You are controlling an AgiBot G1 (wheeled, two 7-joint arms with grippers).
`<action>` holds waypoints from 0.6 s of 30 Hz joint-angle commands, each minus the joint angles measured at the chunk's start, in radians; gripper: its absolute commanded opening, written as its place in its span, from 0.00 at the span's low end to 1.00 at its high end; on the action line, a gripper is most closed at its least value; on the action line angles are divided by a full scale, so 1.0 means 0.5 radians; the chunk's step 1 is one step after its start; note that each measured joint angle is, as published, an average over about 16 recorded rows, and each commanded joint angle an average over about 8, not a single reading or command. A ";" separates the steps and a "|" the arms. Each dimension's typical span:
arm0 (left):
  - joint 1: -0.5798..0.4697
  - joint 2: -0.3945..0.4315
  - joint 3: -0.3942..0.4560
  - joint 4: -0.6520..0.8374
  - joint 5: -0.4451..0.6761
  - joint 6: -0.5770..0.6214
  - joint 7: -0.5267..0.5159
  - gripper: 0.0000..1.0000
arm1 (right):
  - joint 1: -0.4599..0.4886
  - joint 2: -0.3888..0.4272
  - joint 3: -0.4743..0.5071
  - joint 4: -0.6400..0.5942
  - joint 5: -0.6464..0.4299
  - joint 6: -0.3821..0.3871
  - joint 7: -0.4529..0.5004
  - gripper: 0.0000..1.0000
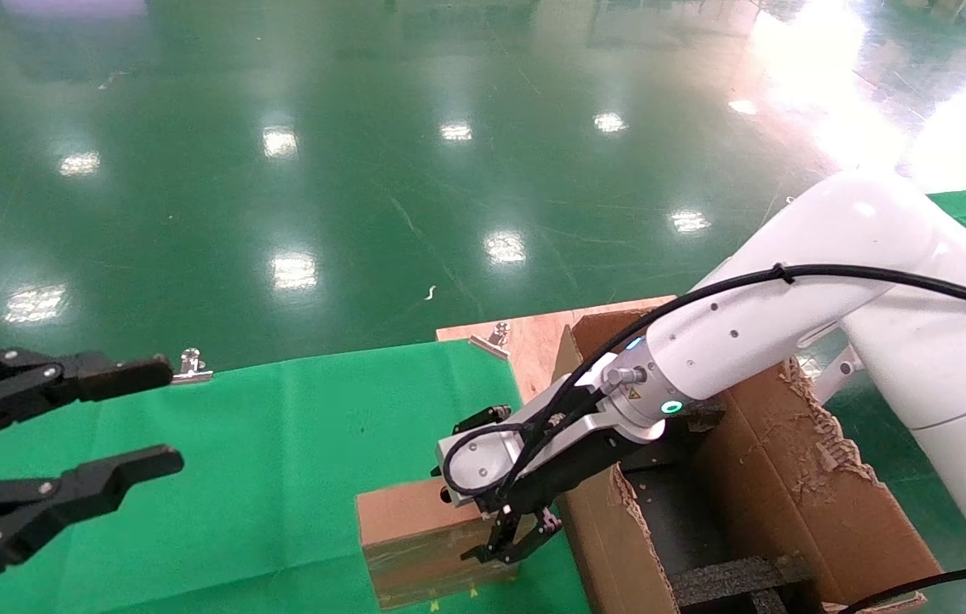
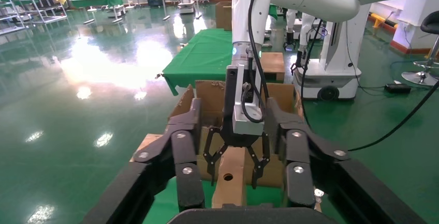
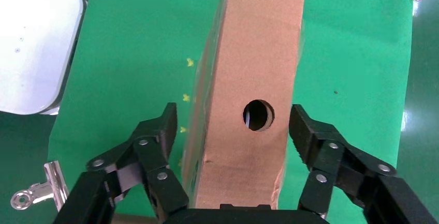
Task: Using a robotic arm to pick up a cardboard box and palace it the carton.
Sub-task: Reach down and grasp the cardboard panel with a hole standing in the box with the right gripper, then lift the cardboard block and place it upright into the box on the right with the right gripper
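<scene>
Here, left gripper (image 1: 167, 418) slightly open, parked well to the left over the green cloth (image 1: 278, 460). Binder clip (image 1: 190, 367) at the cloth edge beyond it. Cardboard box (image 1: 414, 537) directly beneath the right gripper (image 1: 510, 539), standing on a narrow side, long axis running left to right in front of the robot. Fingers spread to either side of the box, apart from its faces. Carton (image 1: 798, 495) just right of the gripper, flaps ragged, black foam (image 1: 730, 580) inside. Round hole (image 3: 258, 115) in the box top, seen whole only from the wrist cameras.

Bright overhead lamps glared off the glossy green floor (image 1: 363, 170) beyond the tool (image 1: 510, 537), whose fingers showed sharp, almost shadowless.
</scene>
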 commanded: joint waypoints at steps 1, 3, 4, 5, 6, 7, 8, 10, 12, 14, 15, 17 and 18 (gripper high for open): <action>0.000 0.000 0.000 0.000 0.000 0.000 0.000 1.00 | -0.001 0.001 0.002 0.000 0.001 0.000 0.000 0.00; 0.000 0.000 0.000 0.000 0.000 0.000 0.000 1.00 | -0.002 0.001 0.003 0.000 0.002 0.000 0.000 0.00; 0.000 0.000 0.000 0.000 0.000 0.000 0.000 1.00 | -0.002 0.001 0.003 -0.001 0.003 0.000 0.000 0.00; 0.000 0.000 0.000 0.000 0.000 0.000 0.000 1.00 | -0.002 0.001 0.004 -0.001 0.003 0.001 0.001 0.00; 0.000 0.000 0.000 0.000 0.000 0.000 0.000 1.00 | -0.003 0.001 0.004 -0.001 0.004 0.001 0.001 0.00; 0.000 0.000 0.000 0.000 0.000 0.000 0.000 1.00 | -0.003 0.001 0.004 -0.001 0.004 0.001 0.001 0.00; 0.000 0.000 0.000 0.000 0.000 0.000 0.000 1.00 | -0.003 0.002 0.004 -0.001 0.004 0.001 0.001 0.00; 0.000 0.000 0.000 0.000 0.000 0.000 0.000 1.00 | -0.003 0.002 0.005 -0.001 0.005 0.001 0.001 0.00; 0.000 0.000 0.000 0.000 0.000 0.000 0.000 1.00 | -0.004 0.002 0.005 -0.001 0.005 0.002 0.002 0.00; 0.000 0.000 0.000 0.000 0.000 0.000 0.000 1.00 | -0.004 0.003 0.005 -0.001 0.006 0.002 0.002 0.00; 0.000 0.000 0.000 0.000 0.000 0.000 0.000 1.00 | -0.004 0.003 0.005 -0.001 0.006 0.003 0.002 0.00; 0.000 0.000 0.000 0.000 0.000 0.000 0.000 1.00 | -0.003 0.003 0.006 -0.002 0.007 0.005 0.003 0.00; 0.000 0.000 0.000 0.000 0.000 0.000 0.000 1.00 | -0.001 0.004 0.006 -0.002 0.009 0.005 0.004 0.00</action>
